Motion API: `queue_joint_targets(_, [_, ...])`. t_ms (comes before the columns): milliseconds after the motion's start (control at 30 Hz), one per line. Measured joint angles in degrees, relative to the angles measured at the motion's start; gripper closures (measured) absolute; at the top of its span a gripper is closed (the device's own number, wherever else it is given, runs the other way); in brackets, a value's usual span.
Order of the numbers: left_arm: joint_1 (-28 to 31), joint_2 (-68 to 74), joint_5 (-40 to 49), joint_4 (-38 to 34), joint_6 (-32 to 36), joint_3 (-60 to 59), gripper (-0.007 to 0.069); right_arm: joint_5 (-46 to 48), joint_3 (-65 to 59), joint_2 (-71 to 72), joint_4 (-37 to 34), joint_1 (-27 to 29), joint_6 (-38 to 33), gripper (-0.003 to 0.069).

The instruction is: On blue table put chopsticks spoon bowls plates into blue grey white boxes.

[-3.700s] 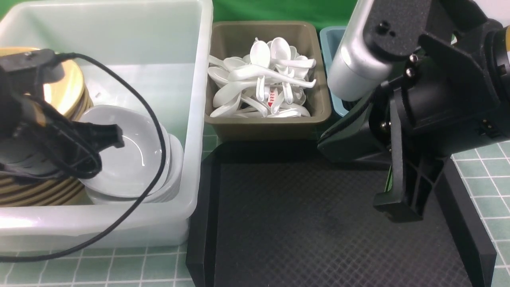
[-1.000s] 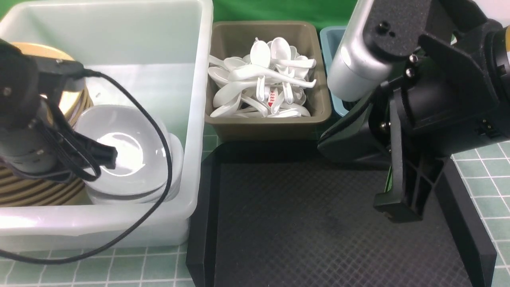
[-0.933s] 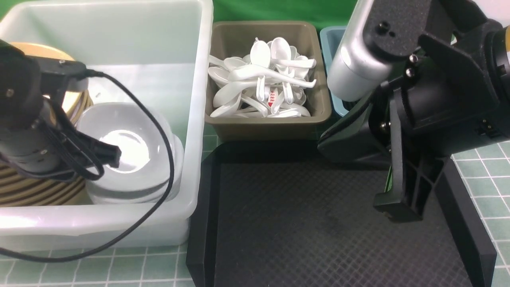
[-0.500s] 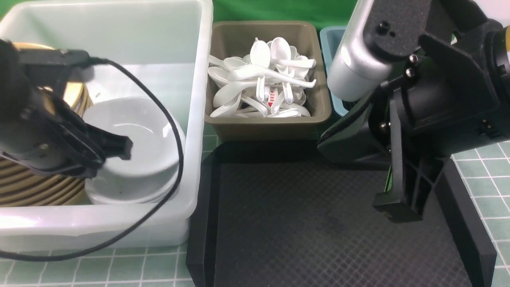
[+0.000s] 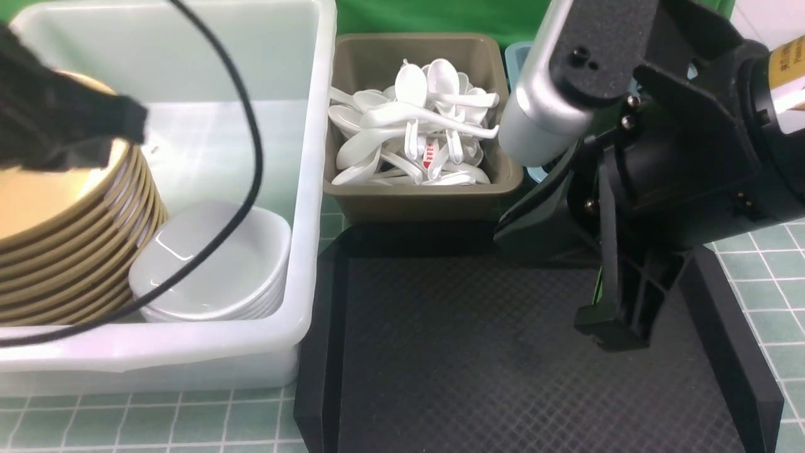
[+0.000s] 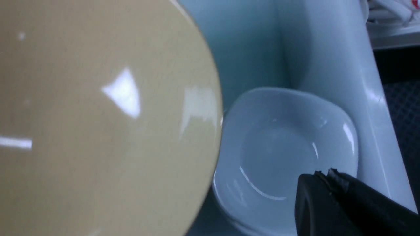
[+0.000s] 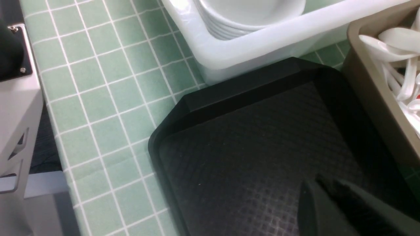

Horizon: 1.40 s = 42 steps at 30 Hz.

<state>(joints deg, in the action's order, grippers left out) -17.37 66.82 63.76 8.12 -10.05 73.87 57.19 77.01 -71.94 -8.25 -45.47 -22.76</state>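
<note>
A stack of tan bowls (image 5: 63,251) and a stack of white plates (image 5: 214,264) stand side by side in the big white box (image 5: 308,189). My left gripper (image 6: 325,173) hangs above the plates (image 6: 285,147) beside the top bowl (image 6: 98,114), shut and holding nothing. The left arm (image 5: 56,126) is high at the left. Several white spoons (image 5: 421,126) fill the grey box (image 5: 427,195). Only a corner of the blue box (image 5: 519,56) shows behind the right arm. My right gripper (image 7: 323,185) hovers over the black tray (image 7: 249,147), fingers (image 5: 613,327) together and empty. The chopsticks are out of view.
The black tray (image 5: 503,352) lies on the blue table (image 5: 188,421) in front of the grey box, touching the white box's corner. A black cable (image 5: 251,157) from the left arm loops over the white box. A grey metal frame (image 7: 16,114) stands at the table's edge.
The left arm has risen away from the white plates, uncovering the bowl stack. The top plate now lies level on its stack. The right arm has shifted slightly left.
</note>
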Motion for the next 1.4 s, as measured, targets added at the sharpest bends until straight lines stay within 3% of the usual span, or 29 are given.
queue_joint_targets(167, [0.0, -0.87, -10.25, -3.99, 7.72, -0.53, 0.0636, -0.11, 0.0, 1.41, 0.0, 0.0, 0.07, 0.0563])
queue_joint_targets(367, [0.0, -13.63, -17.31, -4.05, 10.36, -11.85, 0.0636, -5.13, -4.72, 9.38, 0.0, 0.0, 1.62, 0.0562])
queue_joint_targets(567, [0.0, -28.39, -22.85, -2.26, 10.05, -28.89, 0.0636, -14.04, -15.46, 19.42, 0.0, 0.0, 4.07, 0.0562])
queue_joint_targets(700, [0.0, -42.21, -26.54, -1.88, 4.15, -42.62, 0.0636, -22.92, -26.56, 29.62, -0.05, 0.0, 6.71, 0.0562])
queue_joint_targets(867, [0.0, -51.75, -31.28, 0.13, 1.06, -50.8, 0.0636, -30.72, -34.92, 38.69, -0.28, 0.0, 9.66, 0.0562])
queue_joint_targets(1100, [0.0, -56.17, -32.66, 0.84, 0.76, -53.74, 0.0636, -39.75, -40.69, 43.01, -0.56, 0.0, 12.68, 0.0562])
queue_joint_targets(1400, [0.0, -56.24, -29.97, 0.84, 0.76, -53.77, 0.0636, -40.67, -40.74, 42.94, -0.93, 0.0, 12.45, 0.0559])
